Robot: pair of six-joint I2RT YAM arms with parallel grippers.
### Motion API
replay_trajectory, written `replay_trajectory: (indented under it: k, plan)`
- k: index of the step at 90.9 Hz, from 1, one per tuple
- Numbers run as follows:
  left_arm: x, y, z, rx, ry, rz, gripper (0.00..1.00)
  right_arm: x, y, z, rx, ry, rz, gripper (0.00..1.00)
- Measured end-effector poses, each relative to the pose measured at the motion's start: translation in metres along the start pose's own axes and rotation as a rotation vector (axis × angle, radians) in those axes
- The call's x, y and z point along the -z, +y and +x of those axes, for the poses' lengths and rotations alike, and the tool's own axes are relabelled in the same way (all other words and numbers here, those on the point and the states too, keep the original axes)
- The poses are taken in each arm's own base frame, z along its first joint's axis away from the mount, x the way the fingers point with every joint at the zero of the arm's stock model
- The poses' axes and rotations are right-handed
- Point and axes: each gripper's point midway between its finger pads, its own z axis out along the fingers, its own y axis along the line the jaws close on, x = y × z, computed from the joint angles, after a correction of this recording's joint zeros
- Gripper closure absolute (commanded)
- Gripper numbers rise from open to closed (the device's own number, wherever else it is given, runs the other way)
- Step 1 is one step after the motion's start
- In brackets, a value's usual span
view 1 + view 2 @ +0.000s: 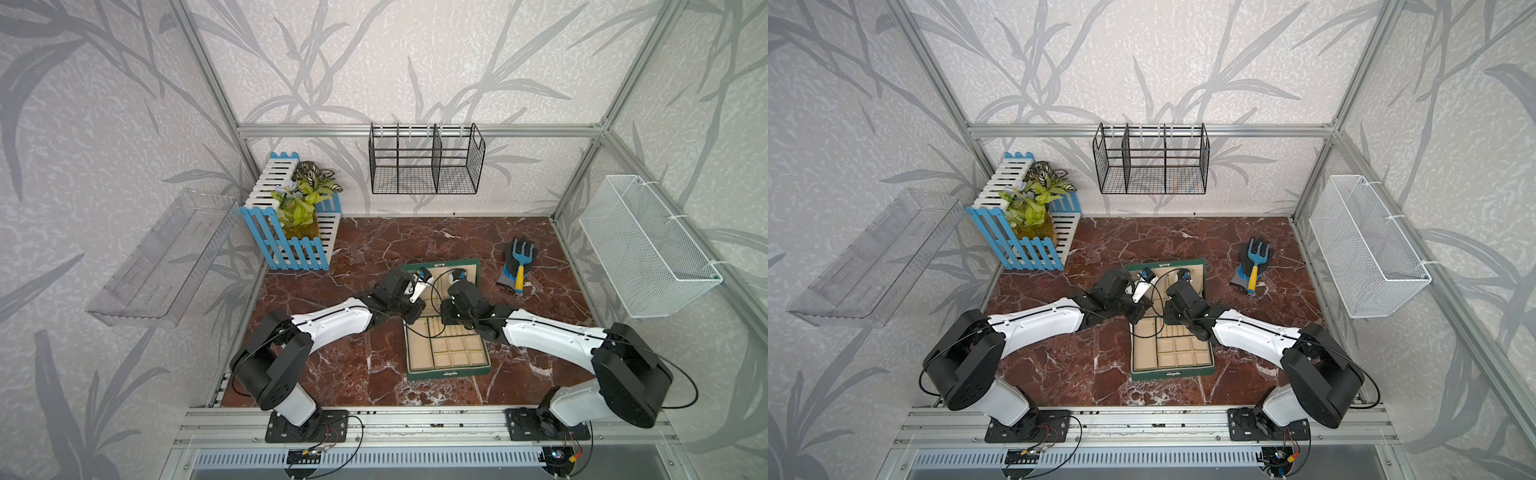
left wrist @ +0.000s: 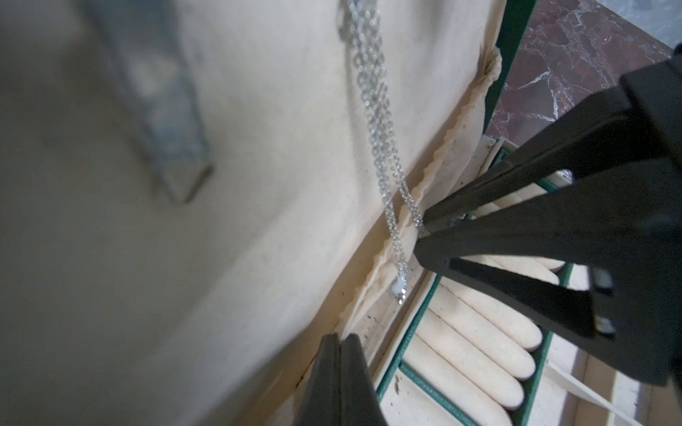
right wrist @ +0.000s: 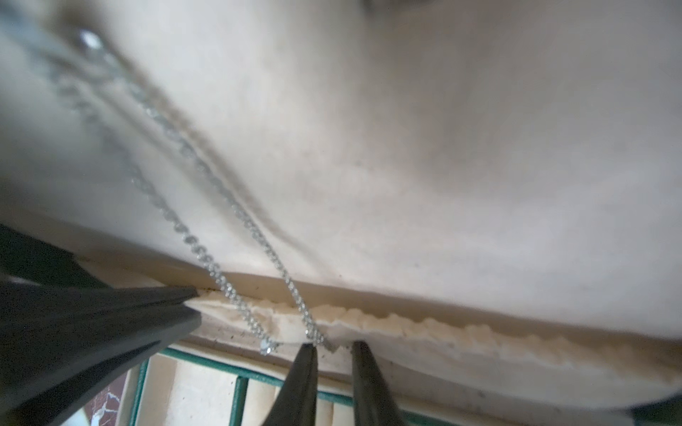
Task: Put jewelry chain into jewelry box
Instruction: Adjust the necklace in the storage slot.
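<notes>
Jewelry box (image 1: 449, 374) sits open mid-counter (image 1: 365, 365), dark green case with beige lining and the lid (image 1: 471, 270) standing up at the far side. Both arms reach in over the box from the near rail.

The jewelry chain (image 2: 372, 110) is inside the box. It hangs as two thin silver strands down the lid lining. Its top end is blurred in both wrist views. Small pale drop pendant (image 2: 398, 287) sits at the bottom of one strand, right at the frilled edge of the lid pocket (image 2: 461, 121). The chain is too thin to pick out in both top views.

Left end effector (image 2: 337, 343): fingers pressed together with nothing between them, tips just beside the lid pocket edge, near the pendant but apart from the chain.

Right end effector (image 3: 332, 348): fingers (image 3: 302, 369) a narrow gap apart, and the lower end of the second strand comes down into that gap. The gap is wider than the chain, so no pinch shows. Contact with the strand can't be told.

Ring rolls (image 2: 479, 332) lie in the base just below the lid hinge. Square compartments (image 1: 457, 353) are toward the near edge.

Elsewhere:
- Garden glove (image 1: 513, 276) with a blue hand fork (image 1: 519, 253) on it, on the counter near the box, on the robot's right.
- Blue-and-white picket planter (image 1: 291, 245) with plants, in the far left corner.
- Black wire basket (image 1: 424, 166) on the back wall.
- White mesh basket (image 1: 648, 249) on the right wall.
- Clear plastic shelf (image 1: 162, 257) on the left wall.
</notes>
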Motion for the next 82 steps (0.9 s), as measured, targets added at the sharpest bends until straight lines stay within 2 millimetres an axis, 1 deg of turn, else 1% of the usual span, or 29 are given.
replay_trajectory:
  k: [10,14,34,46,64,82]
  plan:
    - [0.000,0.000,0.000,0.000,0.000,0.000,0.99,-0.003,-0.002,-0.002,0.007,-0.007,0.009,0.94]
    - [0.000,0.000,0.000,0.000,0.000,0.000,0.99,-0.003,-0.002,-0.002,0.010,-0.009,0.011,1.00]
    - [0.000,0.000,0.000,0.000,0.000,0.000,0.99,0.000,0.000,-0.007,0.013,-0.025,0.002,1.00]
    - [0.000,0.000,0.000,-0.001,0.000,0.000,0.99,0.014,0.001,-0.012,0.005,-0.058,-0.025,1.00]
    - [0.000,0.000,0.000,0.000,0.000,0.000,0.99,0.037,0.010,-0.029,-0.006,-0.128,-0.080,1.00]
    - [0.000,0.000,0.000,0.000,0.000,0.000,0.99,0.041,0.009,-0.035,0.014,-0.148,-0.081,1.00]
